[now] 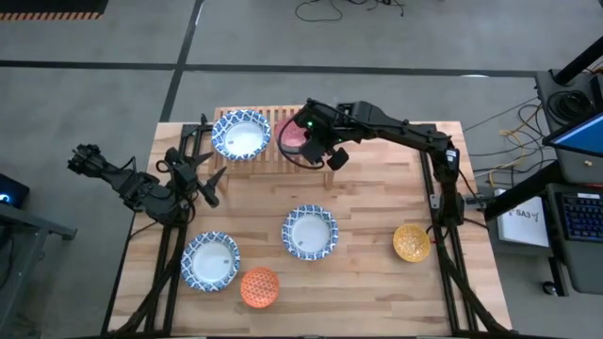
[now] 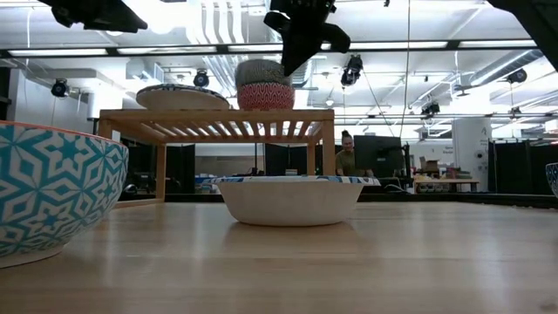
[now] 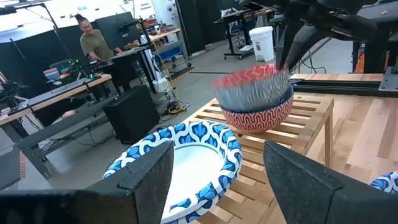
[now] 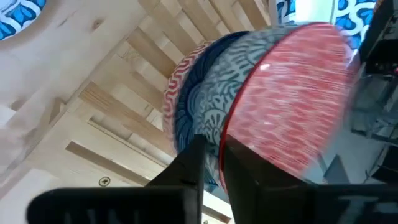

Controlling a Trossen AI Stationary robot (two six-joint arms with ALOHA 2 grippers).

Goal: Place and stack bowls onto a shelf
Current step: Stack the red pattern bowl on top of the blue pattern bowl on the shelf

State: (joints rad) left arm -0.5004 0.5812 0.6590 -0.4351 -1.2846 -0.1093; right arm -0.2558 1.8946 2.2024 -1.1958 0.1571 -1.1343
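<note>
The light-wood shelf (image 1: pixel 273 151) stands at the table's far edge. A wide blue-patterned bowl (image 1: pixel 240 134) rests on its left part. A small red patterned bowl (image 3: pixel 258 115) stands on the slats to its right. My right gripper (image 1: pixel 303 141) is above the red bowl and is shut on a small bowl (image 4: pixel 280 93), grey-patterned outside and red inside. This bowl also shows in the low view (image 2: pixel 263 72), on top of the red bowl (image 2: pixel 265 96). My left gripper (image 1: pixel 203 174) is open and empty, just in front of the shelf's left end. My right gripper pinches the grey-patterned bowl's rim (image 4: pixel 227 134), with one finger on the red inside and one on the grey outer wall. The fingers come from above, pointing down. The bowl is slightly tilted, with its base in the red bowl's mouth (image 3: pixel 249 109).
Two wide blue bowls (image 1: pixel 309 232) (image 1: pixel 210 261) stand on the table, with an orange bowl (image 1: pixel 260 286) near the front and a yellow bowl (image 1: pixel 412 242) at the right. The shelf's right end (image 1: pixel 349 141) is bare. A person (image 3: pixel 93 40) sits beyond the table.
</note>
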